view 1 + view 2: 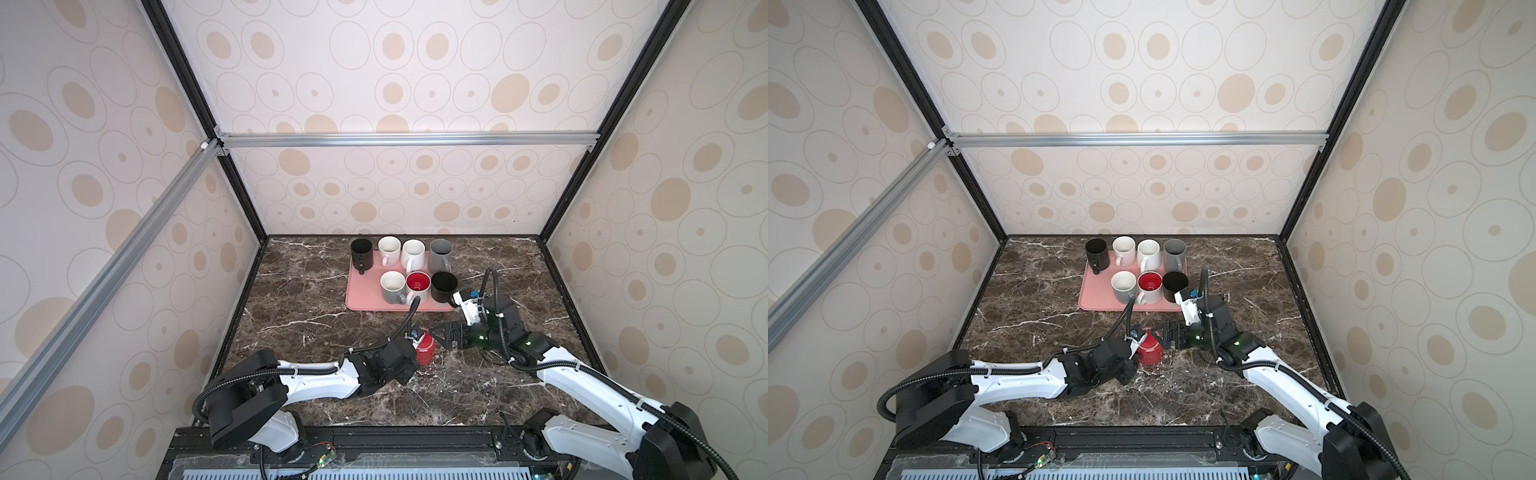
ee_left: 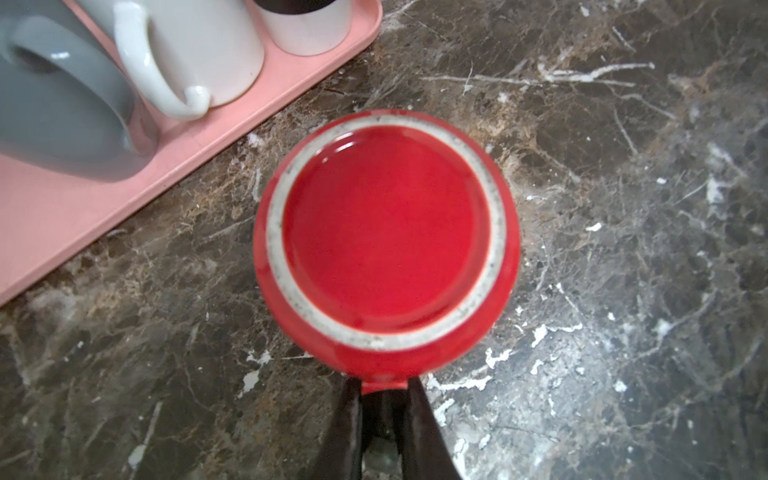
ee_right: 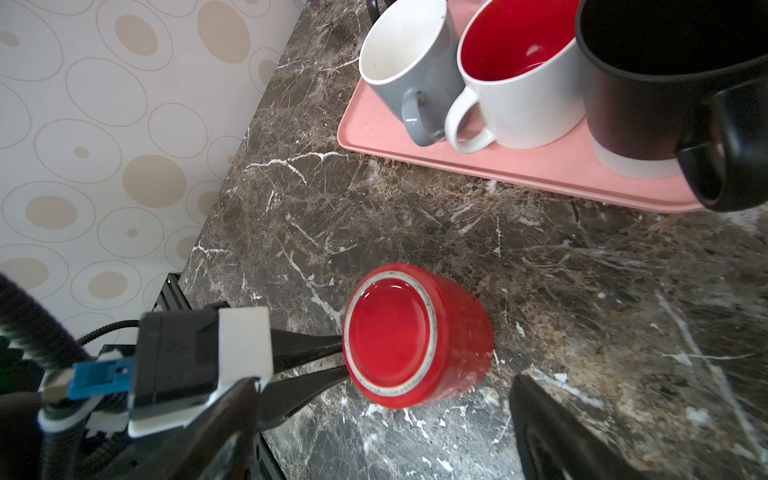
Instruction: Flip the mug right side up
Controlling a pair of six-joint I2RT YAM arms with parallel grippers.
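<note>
A red mug (image 1: 427,352) (image 1: 1151,352) stands upside down on the marble table, in front of the tray. Its glazed base with a pale unglazed ring faces up (image 2: 384,232) (image 3: 399,332). My left gripper (image 2: 383,384) (image 3: 343,359) is shut on the mug's handle, of which only a red sliver shows between the black fingers. In both top views the left wrist hides those fingers. My right gripper (image 1: 441,334) (image 1: 1163,332) (image 3: 376,415) is open just right of the mug and level with it. Nothing is between its fingers, and they do not touch the mug.
A pink tray (image 1: 360,300) (image 1: 1095,300) (image 2: 62,232) (image 3: 498,170) behind the red mug holds several upright mugs. A black mug (image 1: 444,286) at its front right corner stands close to the right wrist. Patterned walls close in the table on three sides.
</note>
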